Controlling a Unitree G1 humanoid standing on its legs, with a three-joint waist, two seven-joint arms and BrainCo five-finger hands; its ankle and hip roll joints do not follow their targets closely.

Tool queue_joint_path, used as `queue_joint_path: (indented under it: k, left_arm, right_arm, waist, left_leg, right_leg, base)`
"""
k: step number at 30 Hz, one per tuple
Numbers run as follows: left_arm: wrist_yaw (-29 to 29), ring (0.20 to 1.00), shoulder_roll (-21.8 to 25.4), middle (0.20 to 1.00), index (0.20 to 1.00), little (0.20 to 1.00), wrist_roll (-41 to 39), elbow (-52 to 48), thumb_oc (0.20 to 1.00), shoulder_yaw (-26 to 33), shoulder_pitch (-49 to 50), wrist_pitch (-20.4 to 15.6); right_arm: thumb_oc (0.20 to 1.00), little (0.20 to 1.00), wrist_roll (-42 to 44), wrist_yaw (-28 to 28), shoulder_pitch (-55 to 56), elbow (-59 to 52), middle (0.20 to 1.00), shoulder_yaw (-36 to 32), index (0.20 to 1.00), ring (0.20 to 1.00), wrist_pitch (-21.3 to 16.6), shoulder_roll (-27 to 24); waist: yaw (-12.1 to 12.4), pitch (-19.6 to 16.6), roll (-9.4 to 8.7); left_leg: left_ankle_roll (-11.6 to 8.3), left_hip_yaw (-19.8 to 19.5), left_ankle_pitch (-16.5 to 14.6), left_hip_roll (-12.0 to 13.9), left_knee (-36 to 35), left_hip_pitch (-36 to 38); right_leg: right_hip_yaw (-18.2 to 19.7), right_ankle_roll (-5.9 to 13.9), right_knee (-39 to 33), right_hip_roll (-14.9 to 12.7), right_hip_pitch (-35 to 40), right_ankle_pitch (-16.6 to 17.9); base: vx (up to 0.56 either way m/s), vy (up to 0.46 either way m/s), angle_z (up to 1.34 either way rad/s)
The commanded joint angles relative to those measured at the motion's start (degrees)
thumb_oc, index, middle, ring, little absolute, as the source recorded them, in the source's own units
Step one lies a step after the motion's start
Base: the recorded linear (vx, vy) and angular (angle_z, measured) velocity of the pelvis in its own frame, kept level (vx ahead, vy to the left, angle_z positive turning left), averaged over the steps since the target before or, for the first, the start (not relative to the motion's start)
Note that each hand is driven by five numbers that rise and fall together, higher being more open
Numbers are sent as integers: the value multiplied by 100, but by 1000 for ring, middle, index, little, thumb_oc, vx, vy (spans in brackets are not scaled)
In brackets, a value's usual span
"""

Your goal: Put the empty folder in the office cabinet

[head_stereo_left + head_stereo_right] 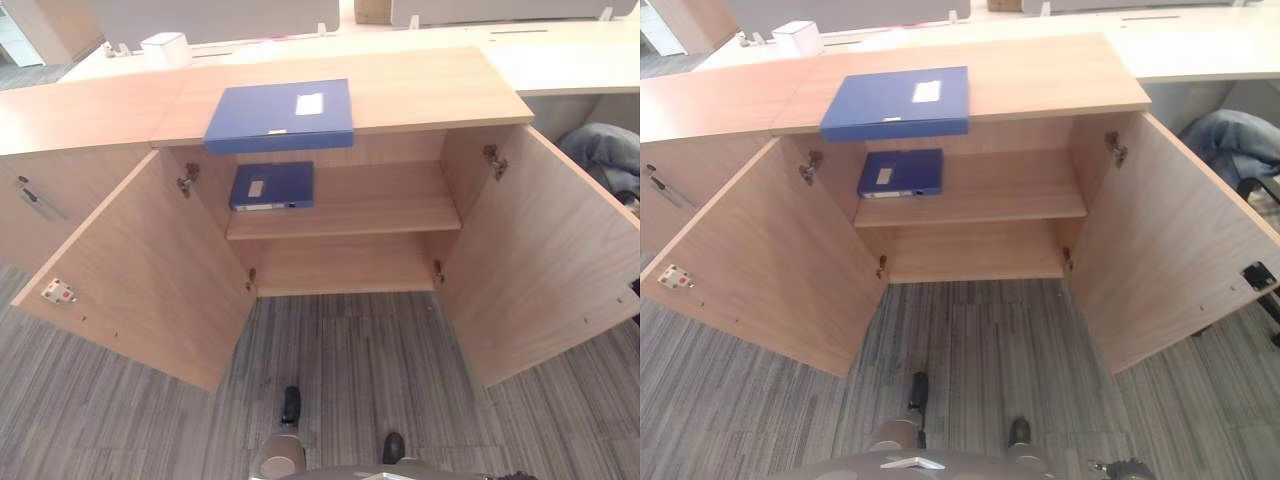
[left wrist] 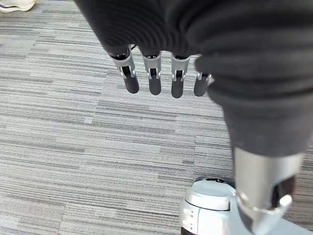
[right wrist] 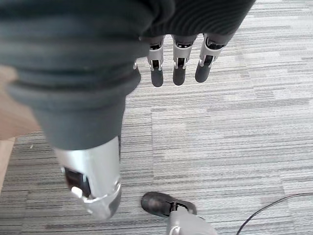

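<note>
Two hands hang low over the carpet, the left hand [image 2: 161,78] and right hand [image 3: 178,66] both with fingers straight and empty. The folder [image 1: 281,114] lies flat ahead and above them on the cabinet's top surface [image 1: 430,88], left of centre, long axis across, likely nearer the left hand. One second folder [image 1: 272,186] sits on the shelf [image 1: 380,205]; two doors stand open.

blue folder [image 1: 280,116] atop open cabinet [image 1: 150,270] | second folder [image 1: 272,186] on shelf [image 1: 380,210]
</note>
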Motion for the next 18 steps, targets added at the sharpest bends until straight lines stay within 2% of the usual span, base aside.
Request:
queue_joint_path:
  k: [1, 5, 8, 9, 10, 11, 12, 13, 14, 15, 16, 18]
  left_arm:
    - [84, 1000, 260, 1000, 1000, 1000, -69, 37, 1000, 8, 226, -86]
    - [177, 1000, 11, 1000, 1000, 1000, -299, 2, 1000, 143, 504, -162]
    - [174, 1000, 28, 1000, 1000, 1000, -251, 34, 1000, 164, 531, -169]
    - [174, 1000, 29, 1000, 1000, 1000, -251, 34, 1000, 164, 531, -169]
    - [192, 1000, 92, 1000, 1000, 1000, -243, 39, 1000, 211, 467, -152]
    - [192, 1000, 93, 1000, 1000, 1000, -243, 40, 1000, 212, 465, -152]
    - [212, 1000, 137, 1000, 1000, 1000, -205, 27, 1000, 189, 399, -159]
    - [212, 1000, 138, 1000, 1000, 1000, -204, 28, 1000, 190, 396, -160]
    - [210, 1000, 196, 1000, 1000, 1000, -214, 20, 1000, 176, 336, -158]
    - [210, 1000, 198, 1000, 1000, 1000, -214, 21, 1000, 177, 335, -158]
    - [232, 1000, 286, 1000, 1000, 1000, -315, -16, 1000, 187, 234, -157]
    - [267, 1000, 350, 1000, 1000, 1000, -408, -45, 1000, 198, 148, -176]
  right_arm:
    - [1000, 1000, -25, -52, 142, 128, 1000, -28, 1000, 1000, -9, -96]
    - [1000, 1000, 74, -25, 182, 185, 1000, -144, 1000, 1000, 28, 31]
    - [1000, 1000, 104, 11, 196, 179, 1000, -189, 1000, 1000, 40, 128]
    - [1000, 1000, 104, 11, 196, 179, 1000, -190, 1000, 1000, 40, 129]
    - [1000, 1000, 149, 16, 144, 139, 1000, -221, 1000, 1000, 33, 131]
    - [1000, 1000, 149, 15, 142, 139, 1000, -221, 1000, 1000, 33, 131]
    - [1000, 1000, 203, -3, 85, 63, 1000, -227, 1000, 1000, 13, 138]
    - [1000, 1000, 203, -3, 84, 62, 1000, -227, 1000, 1000, 14, 139]
    - [1000, 1000, 243, -26, 77, 10, 1000, -195, 1000, 1000, -10, 172]
    - [1000, 1000, 244, -27, 77, 9, 1000, -195, 1000, 1000, -10, 174]
    - [1000, 1000, 291, -52, 30, -51, 1000, -145, 1000, 1000, -28, 204]
    - [1000, 1000, 332, -74, 8, -32, 1000, -120, 1000, 1000, -22, 225]
  waist:
    - [29, -291, 120]
    - [149, -460, 11]
    - [178, -554, -90]
    - [181, -555, -98]
    - [173, -533, -110]
    - [181, -534, -118]
    - [136, -456, -150]
    - [141, -457, -157]
    - [103, -403, -186]
    - [99, -404, -190]
    - [-5, -303, -145]
    - [-116, -169, -78]
  left_leg:
    - [200, -100, 437, 4, -19, -382]
    - [378, -90, 275, -340, 95, -269]
    - [636, -47, 37, -650, 149, -147]
    - [641, -42, 34, -659, 151, -148]
    - [800, -23, -100, -834, 98, 51]
    - [806, -12, -100, -843, 95, 50]
    - [935, 19, -203, -1028, -18, 269]
    - [941, 25, -203, -1036, -18, 265]
    - [994, 35, -334, -1114, -106, 410]
    - [998, 31, -334, -1120, -105, 407]
    - [1008, -59, -370, -1059, -125, 436]
    - [987, -175, -372, -968, -125, 471]
  right_leg:
    - [-245, 603, 336, 43, 922, -936]
    - [-251, 815, 420, -366, 983, -894]
    - [-212, 970, 848, -717, 865, -832]
    - [-208, 975, 863, -729, 857, -842]
    - [-205, 1057, 1509, -991, 530, -539]
    - [-190, 1064, 1534, -1005, 510, -551]
    - [-229, 1053, 2198, -1308, 123, 120]
    - [-217, 1060, 2214, -1319, 108, 116]
    - [-474, 957, 2470, -1597, -189, 582]
    - [-476, 962, 2470, -1602, -188, 584]
    - [-501, 868, 2318, -1564, -556, 717]
    - [-343, 841, 1950, -1335, -842, 542]
  base:
    - [215, 215, -64]
    - [200, 220, -42]
    - [186, 211, -17]
    - [139, 254, 6]
    - [72, 162, 11]
    - [129, 333, 11]
    - [58, 181, 5]
    - [127, 286, 2]
    - [69, 115, 5]
    - [119, 118, -5]
    - [80, -12, -9]
    - [116, -54, 5]
